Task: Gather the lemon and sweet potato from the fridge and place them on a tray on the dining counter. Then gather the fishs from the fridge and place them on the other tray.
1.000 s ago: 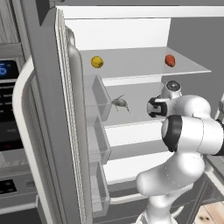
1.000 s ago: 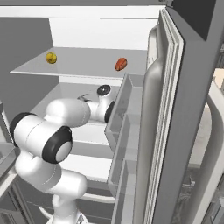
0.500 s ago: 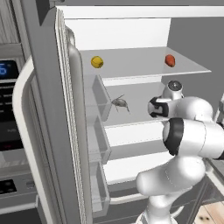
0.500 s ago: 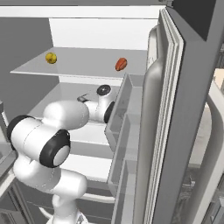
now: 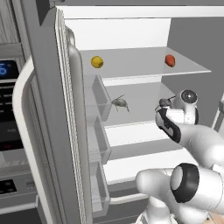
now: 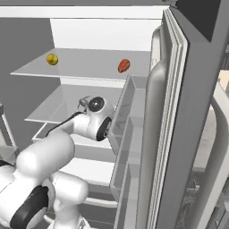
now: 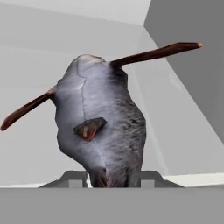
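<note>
A grey fish [image 7: 103, 127] with thin brown fins stands between my fingertips [image 7: 72, 177] in the hand view, and my gripper [image 7: 111, 179] is shut on it. The same fish [image 5: 164, 103] [image 6: 82, 102] shows small and dark at the gripper [image 5: 162, 106] [image 6: 83, 104] over the middle shelf of the open fridge [image 5: 144, 116]. A second fish [image 5: 120, 103] lies further left on that shelf. On the shelf above sit the yellow lemon [image 5: 97, 61] [image 6: 52, 59] and the orange-red sweet potato [image 5: 170, 60] [image 6: 124, 65].
The fridge's left door [image 5: 57, 131] with its clear bins [image 5: 98, 98] stands open close to the arm's left. The right door [image 6: 179, 134] and its bins [image 6: 127, 120] flank the arm on the other side. A dark appliance panel [image 5: 8, 87] lies past the left door.
The jaws have closed onto the fish at the right of the middle shelf. The hand has shifted slightly right. The other fish, lemon and sweet potato have stayed put.
</note>
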Robot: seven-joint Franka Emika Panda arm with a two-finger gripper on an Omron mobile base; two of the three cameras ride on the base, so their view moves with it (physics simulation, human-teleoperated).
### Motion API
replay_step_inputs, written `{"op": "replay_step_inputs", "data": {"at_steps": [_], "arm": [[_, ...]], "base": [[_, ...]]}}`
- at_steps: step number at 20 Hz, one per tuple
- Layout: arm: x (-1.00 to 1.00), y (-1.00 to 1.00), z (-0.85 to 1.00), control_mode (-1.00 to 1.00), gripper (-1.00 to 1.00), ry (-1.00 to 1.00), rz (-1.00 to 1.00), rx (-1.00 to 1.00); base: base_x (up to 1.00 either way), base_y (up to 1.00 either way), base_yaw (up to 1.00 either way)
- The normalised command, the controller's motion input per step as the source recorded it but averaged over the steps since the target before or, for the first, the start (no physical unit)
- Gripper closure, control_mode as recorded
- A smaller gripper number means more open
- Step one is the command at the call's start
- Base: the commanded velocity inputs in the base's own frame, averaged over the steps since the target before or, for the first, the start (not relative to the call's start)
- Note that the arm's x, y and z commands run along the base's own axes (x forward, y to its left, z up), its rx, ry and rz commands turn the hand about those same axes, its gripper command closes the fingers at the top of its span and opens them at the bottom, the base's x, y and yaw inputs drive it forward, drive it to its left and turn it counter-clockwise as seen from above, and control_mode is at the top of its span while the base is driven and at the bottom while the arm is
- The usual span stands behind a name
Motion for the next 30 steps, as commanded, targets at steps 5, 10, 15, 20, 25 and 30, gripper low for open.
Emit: {"op": "replay_step_inputs", "data": {"at_steps": [5,10,15,20,25,30], "arm": [[-0.74,0.13,0.66,-1.00,1.00,0.03,0.00,0.00],[-0.63,0.19,0.72,-1.00,1.00,0.07,0.00,0.00],[-0.61,0.25,0.66,-1.00,1.00,0.07,0.00,0.01],[-0.68,0.31,0.51,-1.00,1.00,0.06,0.00,0.02],[-0.75,0.31,0.41,-1.00,1.00,0.05,0.00,0.02],[-0.90,0.32,0.18,-1.00,1.00,0.02,0.00,0.02]], "base": [[0.00,0.00,0.00],[0.00,0.00,0.00],[0.00,0.00,0.00],[0.00,0.00,0.00],[0.00,0.00,0.00],[0.00,0.00,0.00]]}}
